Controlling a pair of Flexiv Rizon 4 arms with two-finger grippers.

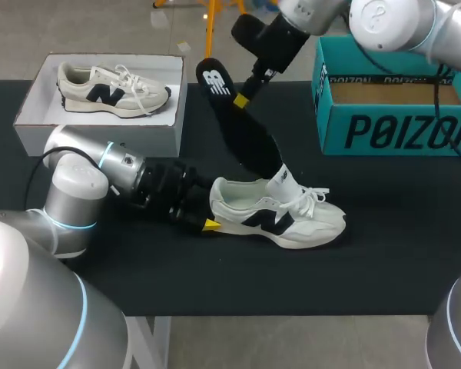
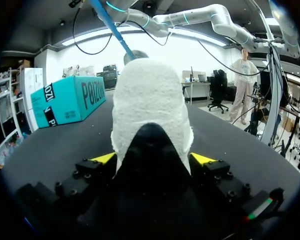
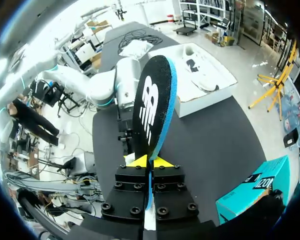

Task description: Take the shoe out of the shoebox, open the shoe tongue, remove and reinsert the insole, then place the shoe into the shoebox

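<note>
A white sneaker (image 1: 292,219) with a dark logo lies on its sole on the black table (image 1: 384,254), toe to the right. My left gripper (image 1: 213,209) has its fingers on both sides of the heel, whose white back (image 2: 150,100) fills the space between the yellow tips (image 2: 152,159). From above, my right gripper (image 1: 240,100) is shut on the upper part of a black insole (image 1: 242,127) with a white logo and blue edge (image 3: 151,110). The insole slants down, its lower end reaching into the sneaker's opening by the raised tongue. Its tip inside is hidden.
At the back left a white shoebox (image 1: 31,115) holds a second sneaker (image 1: 111,91). A teal box (image 1: 399,123) stands open at the back right, also visible beyond the heel (image 2: 65,100). Bare black table lies in front of the sneaker.
</note>
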